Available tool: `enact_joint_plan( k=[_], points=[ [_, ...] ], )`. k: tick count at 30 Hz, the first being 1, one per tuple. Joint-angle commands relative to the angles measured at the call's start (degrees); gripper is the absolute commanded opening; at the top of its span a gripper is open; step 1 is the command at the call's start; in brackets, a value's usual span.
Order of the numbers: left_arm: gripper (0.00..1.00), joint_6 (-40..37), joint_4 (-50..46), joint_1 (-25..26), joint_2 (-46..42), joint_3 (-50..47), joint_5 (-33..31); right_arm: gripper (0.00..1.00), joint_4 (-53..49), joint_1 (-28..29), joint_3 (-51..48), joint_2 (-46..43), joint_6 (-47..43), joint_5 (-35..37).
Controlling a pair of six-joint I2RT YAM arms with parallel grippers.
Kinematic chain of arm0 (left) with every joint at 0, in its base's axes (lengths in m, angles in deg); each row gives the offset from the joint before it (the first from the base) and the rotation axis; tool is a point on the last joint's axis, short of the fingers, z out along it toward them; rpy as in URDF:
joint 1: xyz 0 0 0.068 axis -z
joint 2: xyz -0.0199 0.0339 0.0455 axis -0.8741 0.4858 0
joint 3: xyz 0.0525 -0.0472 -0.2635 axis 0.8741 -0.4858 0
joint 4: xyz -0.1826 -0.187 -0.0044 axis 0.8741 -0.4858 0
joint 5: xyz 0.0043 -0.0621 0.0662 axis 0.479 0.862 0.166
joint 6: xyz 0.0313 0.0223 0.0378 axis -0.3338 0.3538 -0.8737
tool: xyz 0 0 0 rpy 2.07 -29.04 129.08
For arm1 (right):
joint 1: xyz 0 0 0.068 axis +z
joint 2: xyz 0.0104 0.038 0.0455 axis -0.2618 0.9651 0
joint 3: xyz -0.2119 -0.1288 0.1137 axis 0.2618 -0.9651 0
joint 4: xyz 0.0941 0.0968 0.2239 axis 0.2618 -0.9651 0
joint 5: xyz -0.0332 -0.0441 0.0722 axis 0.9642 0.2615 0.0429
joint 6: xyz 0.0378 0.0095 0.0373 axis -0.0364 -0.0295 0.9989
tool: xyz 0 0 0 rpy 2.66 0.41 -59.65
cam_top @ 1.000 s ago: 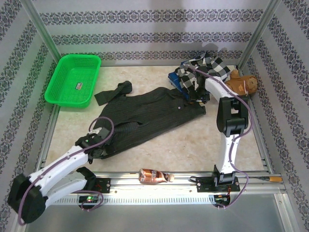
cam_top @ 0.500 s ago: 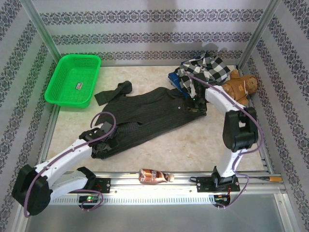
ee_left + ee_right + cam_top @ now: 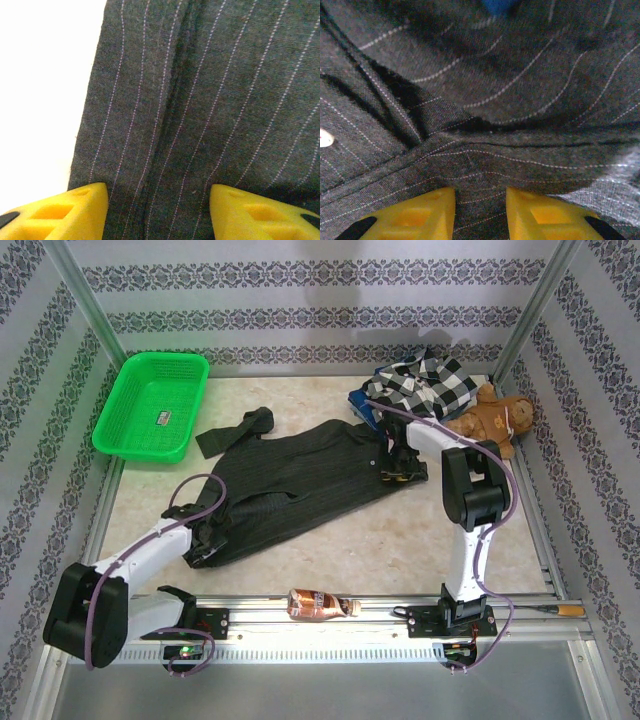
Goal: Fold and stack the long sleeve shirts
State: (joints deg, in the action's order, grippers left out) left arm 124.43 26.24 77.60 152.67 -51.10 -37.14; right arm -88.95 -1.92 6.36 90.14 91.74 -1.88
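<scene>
The dark charcoal pinstriped shirt [image 3: 300, 475] lies spread across the middle of the table. My left gripper [image 3: 205, 540] presses on its near-left end; in the left wrist view it [image 3: 157, 215] is open, with flat pinstriped cloth [image 3: 200, 100] between wide-apart yellow fingers [image 3: 75, 212]. My right gripper [image 3: 395, 465] is on the shirt's right corner; in the right wrist view it [image 3: 480, 215] stands a narrow gap apart over wrinkled cloth [image 3: 485, 155], not pinching it. The black-and-white checked flannel [image 3: 432, 385] and a blue garment [image 3: 360, 405] are heaped at the back right.
A brown teddy bear [image 3: 497, 418] lies beside the flannel at the right edge. A green basket [image 3: 150, 405] stands at the back left. A brown bottle [image 3: 320, 604] lies on the near rail between the arm bases. Bare table [image 3: 400, 540] shows in front of the shirt.
My right gripper has come down and frontward on the charcoal shirt's right corner. My left gripper has come down and a little left and frontward on the shirt's near-left end.
</scene>
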Motion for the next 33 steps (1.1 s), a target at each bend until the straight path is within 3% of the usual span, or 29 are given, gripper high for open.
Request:
enact_joint_plan(
  k=[1, 7, 12, 17, 22, 27, 33],
  points=[
    [0.58, -1.9, -5.5, -2.0, -3.1, -1.1, -2.2, 0.36, -3.7, 1.2, -6.1, -4.0, 2.7, 3.4],
    [0.59, -5.7, -8.6, -4.7, -8.9, 0.6, -1.1, 0.41, -2.3, 3.7, -17.0, -11.9, 5.8, 0.3],
    [0.66, -12.5, -7.0, -4.1, -13.3, 11.5, 3.6, 0.49, -2.7, 4.2, -16.3, -17.2, 5.5, -1.1],
    [0.71, -25.1, 2.1, -3.6, -4.4, 22.7, 16.3, 0.61, -4.4, 3.5, -10.7, -19.6, 3.3, -2.0],
    [0.70, -33.5, 1.1, 2.3, 9.9, 34.0, 19.2, 0.69, -3.9, 3.2, -3.9, -17.5, 0.1, -3.2],
    [0.71, -34.7, 5.1, 7.8, 15.1, 38.2, 20.4, 0.67, -4.3, 0.6, 2.0, -9.8, 1.8, -6.3],
    [0.71, -31.2, 10.6, 10.5, 12.2, 33.1, 20.6, 0.66, -3.7, 1.2, 2.8, -4.5, 2.6, -9.1]
  ],
)
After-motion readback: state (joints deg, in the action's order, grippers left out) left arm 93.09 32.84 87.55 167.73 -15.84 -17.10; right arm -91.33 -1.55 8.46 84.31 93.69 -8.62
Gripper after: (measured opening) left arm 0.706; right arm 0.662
